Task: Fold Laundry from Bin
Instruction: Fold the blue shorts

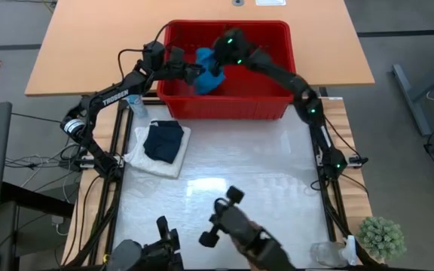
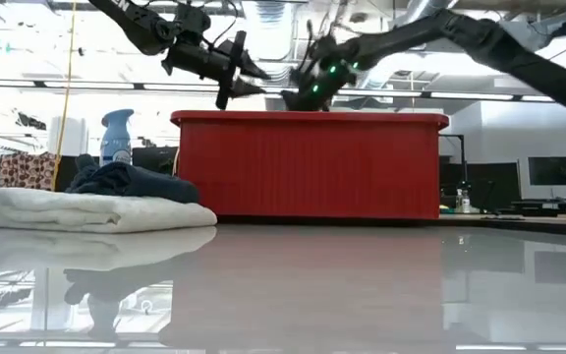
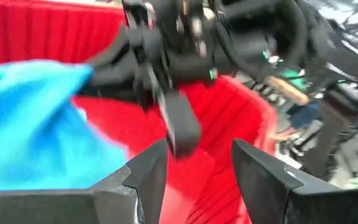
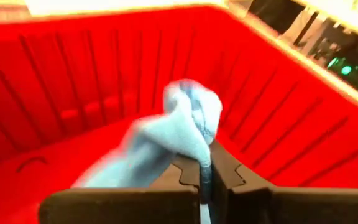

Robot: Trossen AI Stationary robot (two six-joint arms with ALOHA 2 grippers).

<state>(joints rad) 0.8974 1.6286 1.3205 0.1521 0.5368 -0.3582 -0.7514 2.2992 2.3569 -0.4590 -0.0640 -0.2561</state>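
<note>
Right gripper (image 4: pixel 207 177) over bin (image 1: pixel 277 105): fingers closed on fold of teal cloth (image 1: pixel 208 71), cloth bunched just ahead of fingertips, above red bin floor. Left gripper (image 3: pixel 197 168) just beside, also over bin: fingers parted, nothing between them, teal cloth alongside. Outward, on table (image 1: pixel 277 181) beside bin: navy cloth (image 1: pixel 163 141) on folded white cloth (image 1: pixel 143 158). Spray bottle (image 2: pixel 115 136) beyond stack.
</note>
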